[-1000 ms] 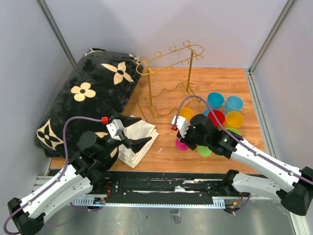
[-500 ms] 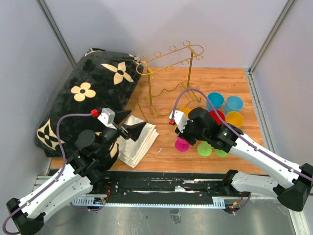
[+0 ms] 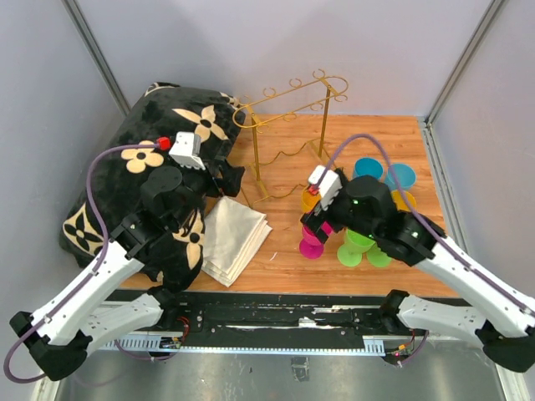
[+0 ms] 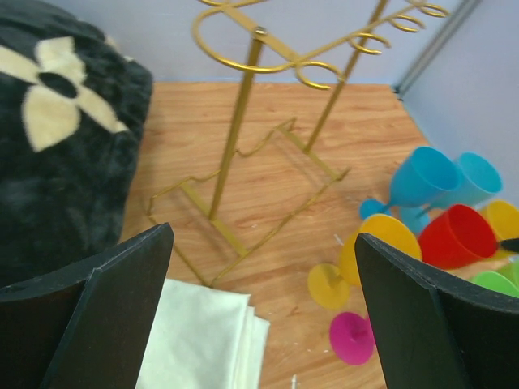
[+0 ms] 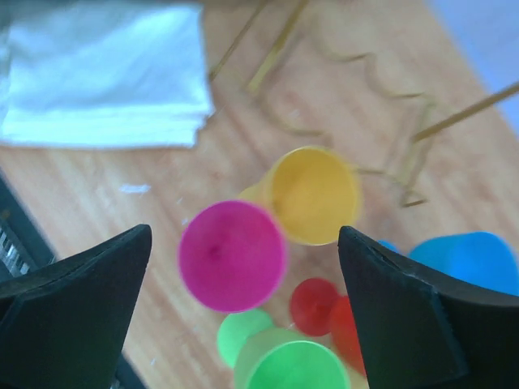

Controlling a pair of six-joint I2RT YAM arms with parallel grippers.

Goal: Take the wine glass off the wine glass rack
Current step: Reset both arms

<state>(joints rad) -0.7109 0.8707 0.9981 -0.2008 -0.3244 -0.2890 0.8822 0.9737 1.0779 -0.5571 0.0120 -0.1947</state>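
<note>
**Rack bare, both arms holding nothing**

The wine glass rack (image 4: 234, 130) stands at the table's (image 3: 376, 134) 12 o'clock edge, and no glass hangs from any hook in view. The coloured glasses cluster on the wood towards 4 o'clock from its foot, so the removal looks done. The right gripper (image 5: 243, 231) hangs directly over the magenta glass (image 5: 231, 255), its jaws spread wide and touching nothing. Just beyond, at 1 o'clock, lies the yellow glass (image 5: 312, 194). The left gripper (image 4: 263, 235) faces the rack's posts from 7 o'clock, above the folded cloth (image 3: 234, 234), its jaws likewise wide apart. That looks like a ready stance, since nothing there needs steadying.
</note>
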